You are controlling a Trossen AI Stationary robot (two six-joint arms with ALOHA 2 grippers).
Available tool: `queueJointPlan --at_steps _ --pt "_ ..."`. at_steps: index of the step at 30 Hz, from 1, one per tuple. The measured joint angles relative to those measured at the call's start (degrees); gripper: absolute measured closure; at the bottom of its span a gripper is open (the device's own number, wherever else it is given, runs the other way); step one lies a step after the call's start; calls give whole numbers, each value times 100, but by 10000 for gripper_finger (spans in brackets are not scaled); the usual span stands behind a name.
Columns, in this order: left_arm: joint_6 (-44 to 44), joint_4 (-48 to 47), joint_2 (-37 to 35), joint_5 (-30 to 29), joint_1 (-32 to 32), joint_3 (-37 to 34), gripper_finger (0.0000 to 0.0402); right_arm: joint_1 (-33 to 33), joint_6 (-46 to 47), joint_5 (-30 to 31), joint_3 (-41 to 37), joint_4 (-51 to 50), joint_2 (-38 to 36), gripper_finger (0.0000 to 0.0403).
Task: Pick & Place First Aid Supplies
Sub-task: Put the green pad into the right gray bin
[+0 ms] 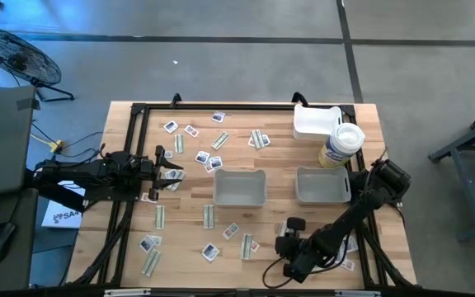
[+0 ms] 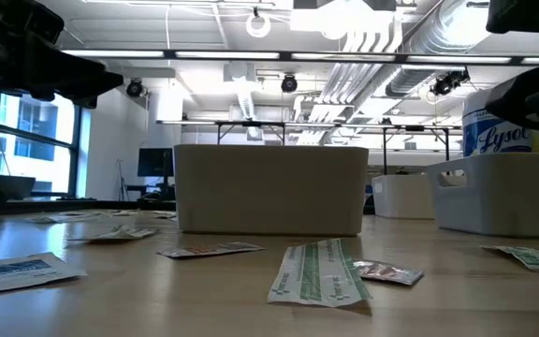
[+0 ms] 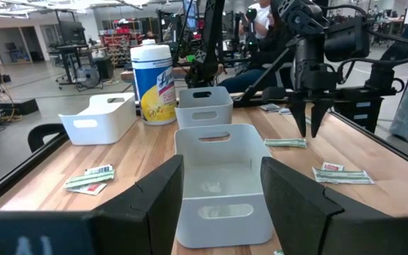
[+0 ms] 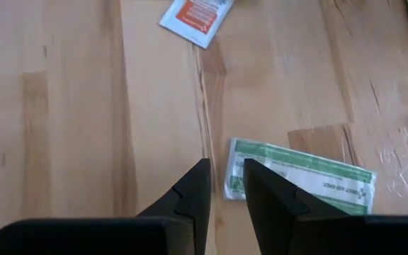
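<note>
Right gripper (image 4: 224, 185) hovers just above green-white packet (image 4: 299, 177) on worktop (image 4: 69, 106), jaws narrowly parted, holding nothing. Left gripper (image 3: 222, 188) faces grey tray (image 3: 218, 177), jaws wide, empty.

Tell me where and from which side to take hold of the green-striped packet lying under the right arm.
Grip the green-striped packet at its near short end, coming straight down from above. It lies flat on the bare wooden table, so there is no raised side to pinch; a thin edge is probably the best purchase. The right tool hangs above that end, fingers narrowly apart, nothing between them.
</note>
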Motion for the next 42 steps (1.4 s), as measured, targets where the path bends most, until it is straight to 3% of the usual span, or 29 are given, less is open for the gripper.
queueJointPlan --at_steps 20,30,42 --pt "1 2 2 2 1 0 216 -259 -42 -333 22 -104 398 327" --pt "0 2 1 2 0 0 216 -266 181 -422 20 -345 409 397" --pt "0 2 0 2 -1 0 216 -271 181 -352 126 -568 105 401"
